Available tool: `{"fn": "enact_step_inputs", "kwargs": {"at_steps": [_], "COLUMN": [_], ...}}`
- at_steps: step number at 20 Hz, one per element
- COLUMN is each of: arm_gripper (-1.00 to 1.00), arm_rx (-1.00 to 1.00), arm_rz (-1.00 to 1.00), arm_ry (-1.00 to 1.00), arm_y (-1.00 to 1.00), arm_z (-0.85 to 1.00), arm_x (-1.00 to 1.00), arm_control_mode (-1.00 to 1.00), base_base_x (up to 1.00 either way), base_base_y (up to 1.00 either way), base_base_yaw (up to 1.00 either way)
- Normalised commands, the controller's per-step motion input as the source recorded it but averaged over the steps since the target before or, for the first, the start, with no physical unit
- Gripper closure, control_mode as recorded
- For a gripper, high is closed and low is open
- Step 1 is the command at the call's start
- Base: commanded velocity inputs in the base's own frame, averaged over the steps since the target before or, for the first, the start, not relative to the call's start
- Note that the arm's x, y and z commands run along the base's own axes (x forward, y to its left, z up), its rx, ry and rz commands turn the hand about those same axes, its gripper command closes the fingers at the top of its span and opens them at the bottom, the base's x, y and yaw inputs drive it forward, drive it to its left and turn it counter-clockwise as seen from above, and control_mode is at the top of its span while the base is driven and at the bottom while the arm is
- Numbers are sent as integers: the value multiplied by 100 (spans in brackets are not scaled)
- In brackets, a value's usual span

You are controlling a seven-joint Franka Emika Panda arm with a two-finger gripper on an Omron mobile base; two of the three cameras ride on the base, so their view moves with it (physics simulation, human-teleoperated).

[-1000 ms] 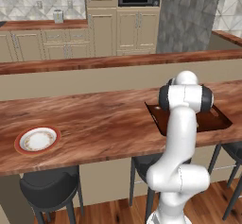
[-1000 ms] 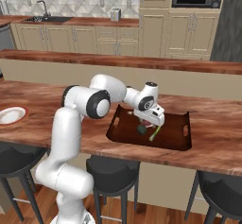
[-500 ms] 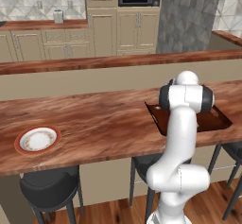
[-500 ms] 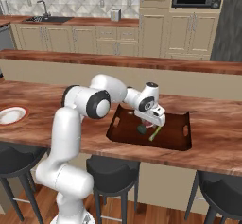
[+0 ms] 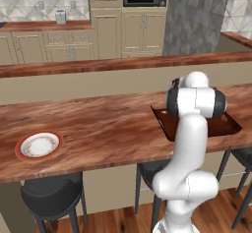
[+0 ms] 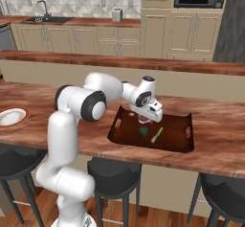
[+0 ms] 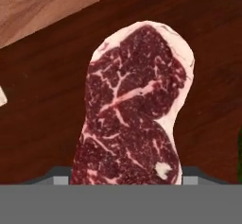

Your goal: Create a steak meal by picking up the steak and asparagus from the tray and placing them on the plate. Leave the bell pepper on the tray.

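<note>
The claw [image 6: 145, 119] is just above the tray [image 6: 177, 142], closed across the steak [image 7: 134, 109] between its tips, so a firm grip and straight lift should clear the rim, leaving pepper [image 6: 143, 131] and asparagus [image 6: 157, 135] just beside it undisturbed.

You are seeing very little change over this last second. The gripper [image 6: 145, 120] is sitting a touch higher over the tray [image 6: 178, 143] than it was a second ago, and its jaws are closing in around the steak [image 7: 134, 109], narrower than before. In the right base view the steak [image 6: 143, 119] is showing between the fingers, right under the hand.
</note>
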Motion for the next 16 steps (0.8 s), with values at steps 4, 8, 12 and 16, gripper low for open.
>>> {"fn": "enact_step_inputs", "kwargs": {"at_steps": [4, 8, 12, 16], "arm_gripper": [100, 100, 100, 100], "arm_rx": [0, 1, 0, 1], "arm_rz": [6, 12, 11, 16], "arm_ry": [-10, -7, -4, 0], "arm_y": [29, 50, 81, 97], "arm_z": [89, 77, 73, 70], "arm_x": [-13, -29, -44, -52], "arm_control_mode": [-100, -100, -100, -100], "base_base_x": [0, 0, 0, 0], "base_base_y": [0, 0, 0, 0], "base_base_yaw": [0, 0, 0, 0]}}
